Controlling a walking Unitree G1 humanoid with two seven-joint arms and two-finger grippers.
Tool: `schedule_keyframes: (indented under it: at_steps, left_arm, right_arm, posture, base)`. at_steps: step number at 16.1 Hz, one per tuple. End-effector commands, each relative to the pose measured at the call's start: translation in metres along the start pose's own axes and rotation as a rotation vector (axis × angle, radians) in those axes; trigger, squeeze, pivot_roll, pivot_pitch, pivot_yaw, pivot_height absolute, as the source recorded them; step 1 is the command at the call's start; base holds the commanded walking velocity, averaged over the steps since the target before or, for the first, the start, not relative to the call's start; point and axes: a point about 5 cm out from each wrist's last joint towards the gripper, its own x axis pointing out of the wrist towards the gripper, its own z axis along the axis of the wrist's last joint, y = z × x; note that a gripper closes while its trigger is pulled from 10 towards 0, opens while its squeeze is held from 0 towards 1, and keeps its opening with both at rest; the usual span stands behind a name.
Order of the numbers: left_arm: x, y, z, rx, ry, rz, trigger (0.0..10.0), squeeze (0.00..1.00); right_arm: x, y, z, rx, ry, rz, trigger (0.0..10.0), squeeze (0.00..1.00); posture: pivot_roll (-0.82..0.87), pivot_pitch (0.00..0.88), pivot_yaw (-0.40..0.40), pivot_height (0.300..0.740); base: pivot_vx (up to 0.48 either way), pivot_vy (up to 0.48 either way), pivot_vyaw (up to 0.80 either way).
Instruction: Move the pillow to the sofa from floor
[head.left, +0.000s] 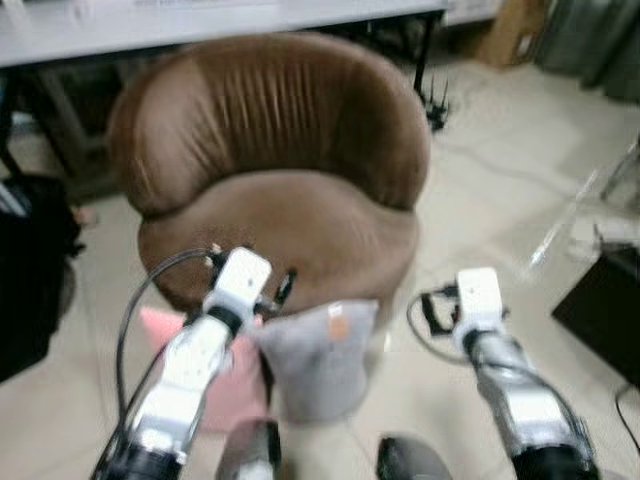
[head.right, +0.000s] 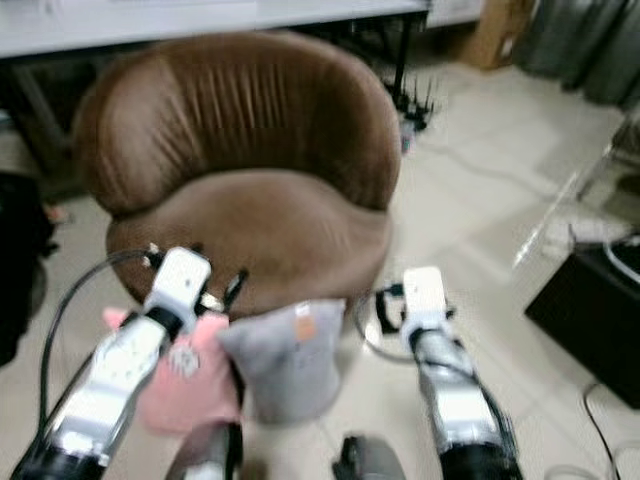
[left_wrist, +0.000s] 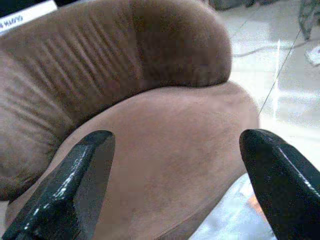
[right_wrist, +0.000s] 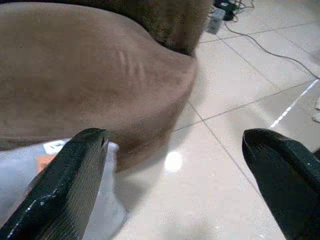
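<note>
step: reaching for pickup, nothing held | grey pillow (head.left: 318, 358) stands on the floor (head.left: 470, 190) against the brown sofa (head.left: 275, 170), pink pillow (head.right: 185, 385) beside it | left tool (left_wrist: 175, 185) spread, right tool (right_wrist: 175, 185) spread | next: likely lower both around the grey pillow, squeeze, lift onto the seat

Head stereo pair looks forward-down from above, sofa (head.left: 270, 170) at 12 o'clock, near. Both wrist cams sit low and close, looking along their fingers (left_wrist: 75, 185) at the seat front; all views share the sofa.
</note>
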Motion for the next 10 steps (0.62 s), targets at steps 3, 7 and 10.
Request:
schedule_keyframes:
  at_steps: [3, 7, 10]
  left_arm:
    - [-0.0009, 0.0019, -0.0008, -0.007, 0.003, 0.007, 10.0, 0.00]
    - [-0.0011, 0.0021, -0.0015, -0.009, 0.005, 0.008, 10.0, 0.00]
    - [-0.0009, 0.0021, -0.0017, -0.008, 0.007, 0.008, 10.0, 0.00]
  right_arm:
    - [0.0004, 0.0030, 0.0031, -0.019, -0.006, 0.015, 10.0, 0.00]
    - [0.0009, 0.0040, 0.0034, -0.021, -0.006, 0.018, 10.0, 0.00]
    - [0.0014, 0.0047, 0.0036, -0.023, -0.006, 0.021, 10.0, 0.00]
  posture:
    - [0.04, 0.000, 0.008, 0.630]
    - [0.04, 0.000, 0.008, 0.630]
    - [0.04, 0.000, 0.008, 0.630]
  base:
    - [0.311, 0.000, 0.00]
    - [0.310, 0.000, 0.00]
    - [0.310, 0.000, 0.00]
